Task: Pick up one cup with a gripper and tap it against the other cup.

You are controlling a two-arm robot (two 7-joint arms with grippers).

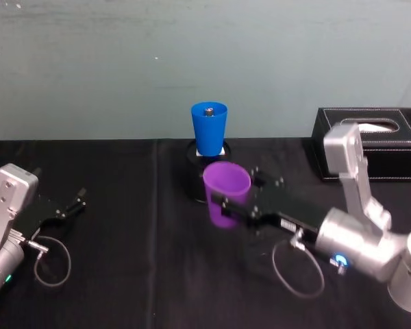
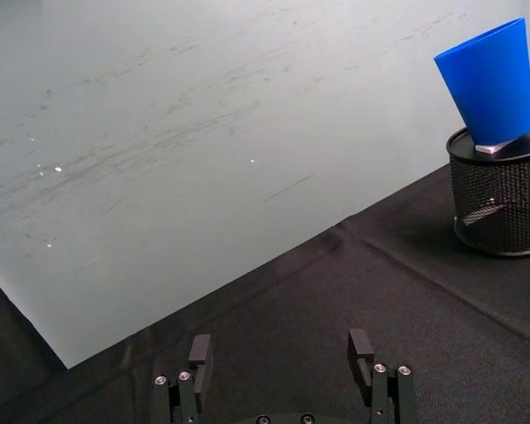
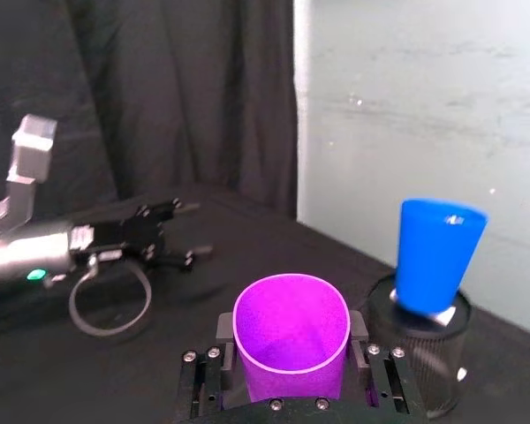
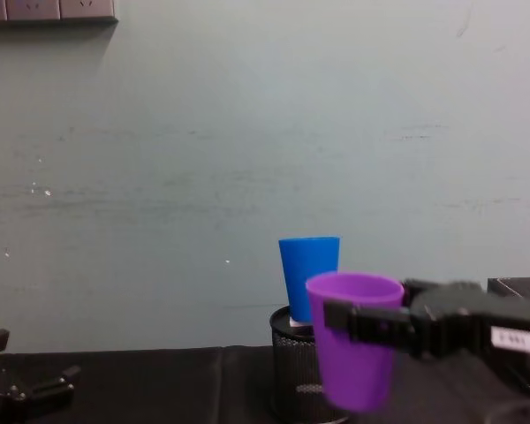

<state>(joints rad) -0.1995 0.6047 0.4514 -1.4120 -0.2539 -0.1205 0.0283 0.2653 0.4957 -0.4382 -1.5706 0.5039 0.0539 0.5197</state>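
the table is draped in black. the right gripper pinches the purple cup upright, lifted, just near of the blue cup that stands on a mesh holder. far left, the left gripper rests with fingers spread.

This looks like a robot test bench in a lab or office room. A table draped in plain black cloth stands against a bare, scuffed pale grey-green wall, with a dark curtain hanging at one side. A row of white wall sockets sits high on the wall. Desk goods stand beyond the right gripper's fingers: a round black wire-mesh pen holder and a black leather-look tissue box.
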